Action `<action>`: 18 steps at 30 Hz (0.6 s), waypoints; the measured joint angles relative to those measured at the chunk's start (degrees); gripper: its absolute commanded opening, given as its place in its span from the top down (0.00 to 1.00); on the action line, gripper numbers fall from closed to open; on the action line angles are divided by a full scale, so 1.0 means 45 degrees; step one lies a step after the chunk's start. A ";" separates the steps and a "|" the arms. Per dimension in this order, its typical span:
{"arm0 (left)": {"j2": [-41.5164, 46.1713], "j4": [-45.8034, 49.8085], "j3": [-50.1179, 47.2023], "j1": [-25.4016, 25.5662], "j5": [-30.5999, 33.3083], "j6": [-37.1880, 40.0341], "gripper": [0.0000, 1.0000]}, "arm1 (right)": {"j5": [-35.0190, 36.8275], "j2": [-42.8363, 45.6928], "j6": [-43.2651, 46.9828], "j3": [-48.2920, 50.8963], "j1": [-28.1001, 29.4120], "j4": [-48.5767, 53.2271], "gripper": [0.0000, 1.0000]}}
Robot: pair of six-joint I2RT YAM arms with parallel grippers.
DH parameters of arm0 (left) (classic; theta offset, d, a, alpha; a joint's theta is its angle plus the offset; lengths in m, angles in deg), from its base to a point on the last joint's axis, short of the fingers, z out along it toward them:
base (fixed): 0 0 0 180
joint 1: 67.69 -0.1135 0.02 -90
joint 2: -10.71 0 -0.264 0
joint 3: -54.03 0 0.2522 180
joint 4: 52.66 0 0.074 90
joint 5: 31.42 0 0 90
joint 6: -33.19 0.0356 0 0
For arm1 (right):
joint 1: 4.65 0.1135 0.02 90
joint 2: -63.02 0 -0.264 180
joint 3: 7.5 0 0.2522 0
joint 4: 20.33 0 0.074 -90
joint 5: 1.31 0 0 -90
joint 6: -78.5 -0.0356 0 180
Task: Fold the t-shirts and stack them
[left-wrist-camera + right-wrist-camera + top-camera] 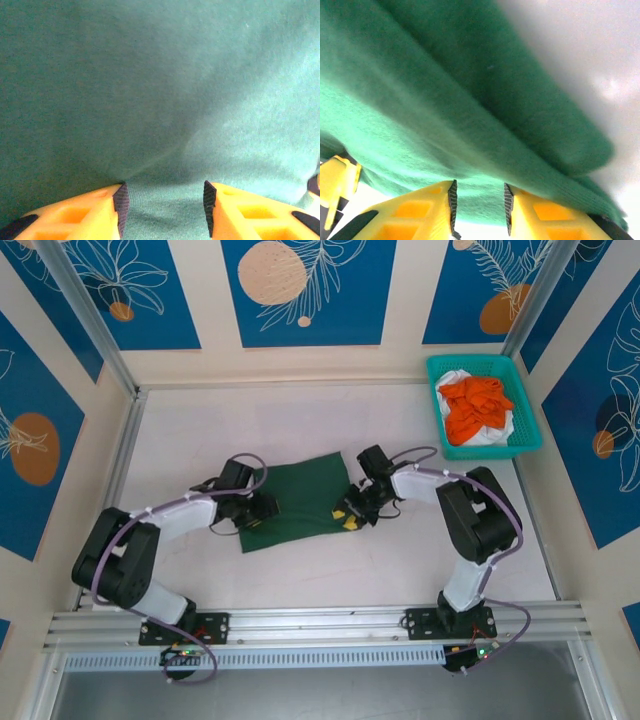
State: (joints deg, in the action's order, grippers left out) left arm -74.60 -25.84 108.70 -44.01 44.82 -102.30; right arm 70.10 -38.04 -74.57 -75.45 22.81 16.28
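A dark green t-shirt [300, 490] lies folded into a rectangle mid-table. My left gripper [258, 510] is over its left end. In the left wrist view the left gripper [165, 192] stands open, pads just over creased green cloth [160, 90] that spans the gap unpinched. My right gripper [352, 512] is at the shirt's right end. In the right wrist view the right gripper [479, 192] has its jaws apart over the folded edge of the green cloth [445, 100]. An orange t-shirt [478, 405] lies crumpled on a white one [492, 435].
The orange and white shirts sit in a teal mesh basket [484, 452] at the back right corner. Bare white table [570, 50] lies beside the green shirt's edge. Walls and metal rails fence in the table on three sides.
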 measured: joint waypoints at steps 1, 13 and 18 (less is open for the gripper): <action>0.0170 0.0112 -0.0102 -0.0223 -0.0044 0.0063 0.49 | 0.0112 0.0204 -0.0151 0.0165 0.0141 0.0000 0.61; 0.0578 0.3075 0.2939 -0.2589 -0.0554 0.1491 0.45 | 0.1710 0.1093 0.0471 -0.2832 0.0408 0.1239 0.64; -0.1151 0.3128 0.5066 -0.3104 -0.1214 0.2123 0.59 | 0.1511 -0.1195 0.1001 -0.6086 0.0442 0.1132 0.72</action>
State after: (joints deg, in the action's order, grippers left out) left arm -79.78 -11.77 131.50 -57.98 39.36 -92.75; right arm 76.90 -43.41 -70.07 -102.84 24.80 21.38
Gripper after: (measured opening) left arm 0.421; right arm 0.302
